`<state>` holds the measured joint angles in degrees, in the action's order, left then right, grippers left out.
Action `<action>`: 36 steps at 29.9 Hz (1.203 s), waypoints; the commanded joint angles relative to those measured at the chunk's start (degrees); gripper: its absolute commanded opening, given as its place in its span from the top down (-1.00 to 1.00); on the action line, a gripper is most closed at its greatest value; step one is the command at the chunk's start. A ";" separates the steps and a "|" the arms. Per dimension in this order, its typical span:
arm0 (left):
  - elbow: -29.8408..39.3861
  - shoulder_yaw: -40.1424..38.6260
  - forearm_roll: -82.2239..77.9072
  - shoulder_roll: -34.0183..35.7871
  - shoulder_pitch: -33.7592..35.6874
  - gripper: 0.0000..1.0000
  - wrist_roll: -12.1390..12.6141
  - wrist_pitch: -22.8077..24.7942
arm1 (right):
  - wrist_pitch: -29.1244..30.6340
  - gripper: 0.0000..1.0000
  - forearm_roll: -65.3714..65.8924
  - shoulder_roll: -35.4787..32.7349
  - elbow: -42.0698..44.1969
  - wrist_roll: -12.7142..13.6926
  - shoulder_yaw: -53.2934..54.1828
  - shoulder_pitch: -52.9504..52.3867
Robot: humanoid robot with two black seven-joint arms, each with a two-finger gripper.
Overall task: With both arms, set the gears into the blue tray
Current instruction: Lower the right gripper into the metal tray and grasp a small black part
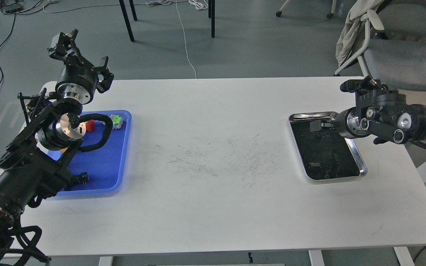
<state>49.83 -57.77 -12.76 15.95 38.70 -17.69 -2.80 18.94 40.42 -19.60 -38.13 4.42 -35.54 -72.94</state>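
- The blue tray (105, 166) is seen at the table's left edge, partly covered by the left arm; a red-capped switch (90, 125) and a green-capped switch (116, 120) lie near its far rim.
- A small black toothed piece (81, 178) rests near the tray's near edge, just beside the arm; whether it is a gear cannot be told.
- The left gripper (81, 55) is held raised beyond the tray's far-left corner, fingers spread, nothing in them.
- The right gripper (318, 125) is reached over the steel tray (361, 162) at the table's right side; its fingers are dark against the black lining, so its state cannot be told.
- No gear can be made out on that lining.
- The gears are judged light, stiff and hard; a pinch across the toothed rim is judged best, since flat pieces may slip.
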 commanded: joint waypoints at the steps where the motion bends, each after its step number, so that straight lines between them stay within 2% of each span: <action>1: 0.01 0.03 0.02 0.04 0.06 -0.96 -0.33 0.08 | -0.92 -0.95 0.01 1.32 1.56 -0.02 0.56 1.39; 7: 0.01 -0.15 0.19 0.22 0.06 -0.96 -1.91 0.08 | -1.89 -0.94 -0.08 3.86 5.25 -0.29 0.65 3.32; 17: 0.01 -0.24 0.20 0.83 -0.03 -0.97 -2.09 0.26 | -1.45 -0.75 0.01 6.33 8.07 -0.29 0.12 4.91; 25: 0.01 -0.24 0.28 1.01 -0.03 -0.96 -2.09 0.26 | -1.19 -0.17 0.27 6.41 8.07 -0.29 -0.84 4.73; 28: 0.01 -0.24 0.20 1.10 -0.03 -0.96 -2.09 0.26 | -1.27 0.20 0.36 6.41 8.07 -0.29 -1.63 4.30; 30: 0.01 -0.15 0.28 1.36 -0.03 -0.96 -2.09 0.26 | -1.19 0.33 0.36 6.41 8.07 -0.29 -1.90 4.21; 33: 0.01 -0.24 0.20 1.63 -0.03 -0.97 -2.09 0.26 | -1.19 0.91 0.36 6.41 7.98 -0.29 -1.99 4.21; 36: -0.08 -0.24 0.28 1.71 -0.03 -0.96 -2.09 0.26 | -0.75 0.97 0.36 6.41 7.81 -0.29 -1.99 3.94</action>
<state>49.83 -57.98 -12.49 17.59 38.66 -19.78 -2.54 17.78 40.80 -13.18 -30.10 4.17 -37.51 -68.80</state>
